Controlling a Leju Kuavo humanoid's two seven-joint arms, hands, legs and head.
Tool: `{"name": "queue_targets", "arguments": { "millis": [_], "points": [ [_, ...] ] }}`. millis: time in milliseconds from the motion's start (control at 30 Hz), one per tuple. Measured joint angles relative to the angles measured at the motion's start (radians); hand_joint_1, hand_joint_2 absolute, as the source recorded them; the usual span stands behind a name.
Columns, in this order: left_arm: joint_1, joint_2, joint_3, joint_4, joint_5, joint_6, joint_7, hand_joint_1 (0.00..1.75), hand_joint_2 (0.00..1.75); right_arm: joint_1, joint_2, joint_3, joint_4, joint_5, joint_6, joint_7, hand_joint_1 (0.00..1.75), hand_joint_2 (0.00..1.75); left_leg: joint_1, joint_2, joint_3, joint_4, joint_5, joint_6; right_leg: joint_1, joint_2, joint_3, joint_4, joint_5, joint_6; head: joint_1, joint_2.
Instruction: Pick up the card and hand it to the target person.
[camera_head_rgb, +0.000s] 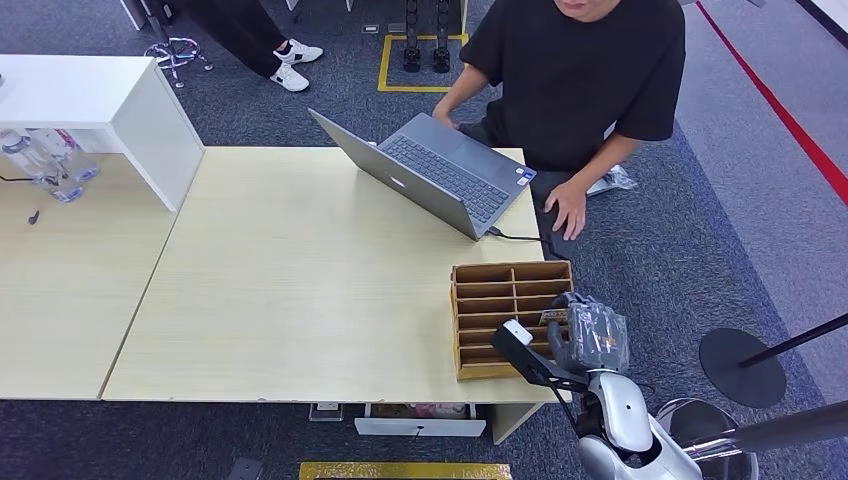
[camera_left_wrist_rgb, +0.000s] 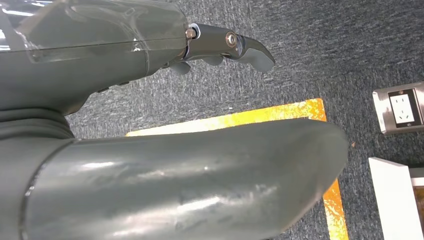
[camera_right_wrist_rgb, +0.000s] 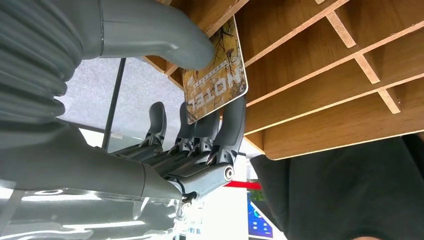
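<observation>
Right hand (camera_head_rgb: 588, 335) at the right edge of a wooden slotted organizer (camera_head_rgb: 500, 290), near the front right corner of the light wood table (camera_head_rgb: 300, 280). In the right wrist view, card (camera_right_wrist_rgb: 216, 75) pinched between the thick grey thumb and the darker fingers (camera_right_wrist_rgb: 231, 122), thumb pressed on its printed face, fingers behind it. Card yellow-brown with a printed picture and white lettering, rounded corners, lying against the organizer's outer edge, one end tucked in beside the wooden dividers. In the head view, card (camera_head_rgb: 553, 317) seen as a small dark sliver just beside the hand, at the organizer's right side. Silver right forearm rising from the lower right of the head view, with a black bracket and a small white block at the wrist.

Left hand (camera_left_wrist_rgb: 150, 100) hanging over dark grey carpet; thumb large in the foreground of the left wrist view, dark fingers (camera_left_wrist_rgb: 240, 47) stretched out beyond it, apart from the thumb and grasping nothing. Yellow floor tape (camera_left_wrist_rgb: 250, 116) and a metal floor socket (camera_left_wrist_rgb: 400, 107) on the carpet below.

Open grey laptop (camera_head_rgb: 440, 175) at the far side of the table, its near corner just behind the organizer, a cable running from its right end. Person in a black shirt (camera_head_rgb: 590, 80) seated behind it, one hand (camera_head_rgb: 568, 210) off the table's far right corner. White box (camera_head_rgb: 100, 110) and plastic bottles (camera_head_rgb: 50, 160) on the adjoining table at the left.
</observation>
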Motion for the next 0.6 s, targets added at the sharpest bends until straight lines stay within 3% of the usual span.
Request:
{"name": "queue_targets", "arguments": {
  "millis": [267, 600],
  "points": [
    [0.000, 0.000, 0.000, 0.000, 0.000, 0.000, 0.000, 0.00, 0.00, -0.001, 0.000, 0.000, 0.000, 0.001, -0.005, -0.001, 1.53, 1.75, 0.000, 0.000, 0.000, 0.000, 0.000, 0.000, 0.000, 0.000, 0.000, 0.000, 0.000, 0.000, 0.000, 0.000],
    [0.000, 0.000, 0.000, 0.000, 0.000, 0.000, 0.000, 0.00, 0.00, -0.001, 0.000, -0.001, -0.001, 0.010, -0.006, 0.002, 1.52, 1.75, 0.000, 0.000, 0.000, 0.000, 0.000, 0.000, 0.000, 0.000, 0.000, 0.000, 0.000, 0.000, 0.000, 0.000]
  ]
}}
